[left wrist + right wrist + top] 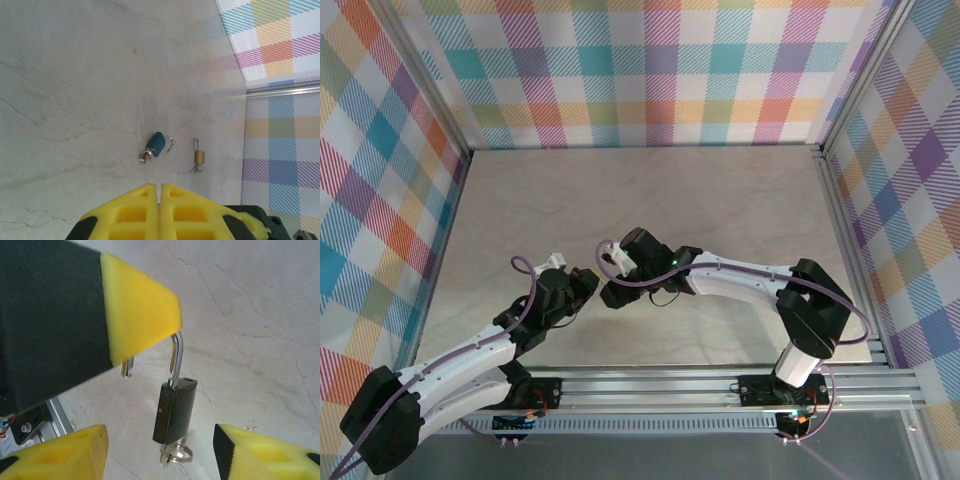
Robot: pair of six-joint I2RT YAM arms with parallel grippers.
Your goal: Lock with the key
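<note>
A black padlock (175, 410) hangs above the table by its open silver shackle (176, 357). My left gripper (159, 189) is shut on that shackle, and one of its yellow fingertips (140, 305) covers the top of the loop. A key on a ring (176, 454) sticks in the bottom of the lock body. My right gripper (160, 442) stands open just below, with one finger on each side of the lock and key and neither touching. In the top view the two grippers meet near the table's front middle, left (582, 290) and right (617, 290).
A teal padlock (157, 144) with an open shackle and key ring lies on the marble table (75, 90). A small brass padlock (200, 156) with keys lies beside it, close to the checked wall (280, 125). An aluminium rail (720, 385) runs along the near edge.
</note>
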